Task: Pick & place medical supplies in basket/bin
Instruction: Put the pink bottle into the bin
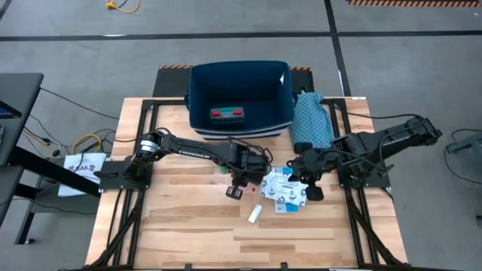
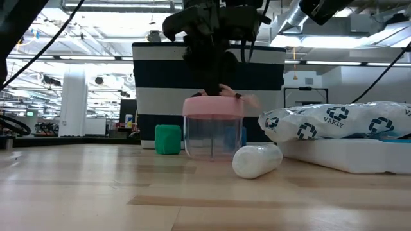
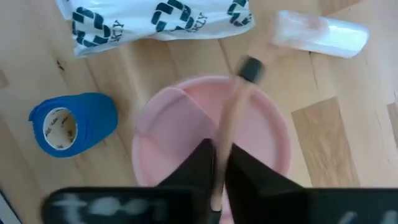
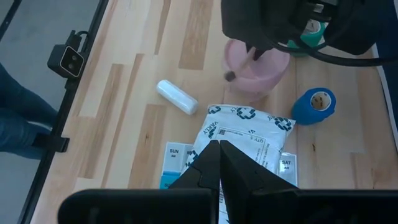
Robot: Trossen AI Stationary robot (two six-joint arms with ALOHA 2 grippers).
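Note:
The pink round thing [image 3: 211, 134] is a clear tub with a pink lid [image 2: 213, 106]; it stands upright on the table [image 1: 188, 226]. My left gripper [image 3: 216, 148] hangs over it, shut on a thin strip at the lid. A blue tape roll [image 3: 71, 123], a teal roll [image 2: 168, 139], a small white tube [image 1: 254, 214] and white-blue packets [image 4: 245, 127] lie around it. My right gripper [image 4: 219, 146] is shut and hovers above the packets, touching nothing I can see. The navy bin [image 1: 239, 94] stands at the far edge with the red-teal pack [image 1: 227, 114] inside. My left gripper pinches a thin pinkish strip [image 3: 231, 118] with a dark tip [image 3: 250, 68], which lies across the pink lid. The fingers [image 2: 215, 70] come from above, pointing down. The tub's base [image 2: 212, 154] rests on the table.
A teal dotted cloth [image 1: 309, 120] lies right of the bin. The packets rest on a white flat box [image 2: 347, 154]. Bare wood lies along the near edge of the table.

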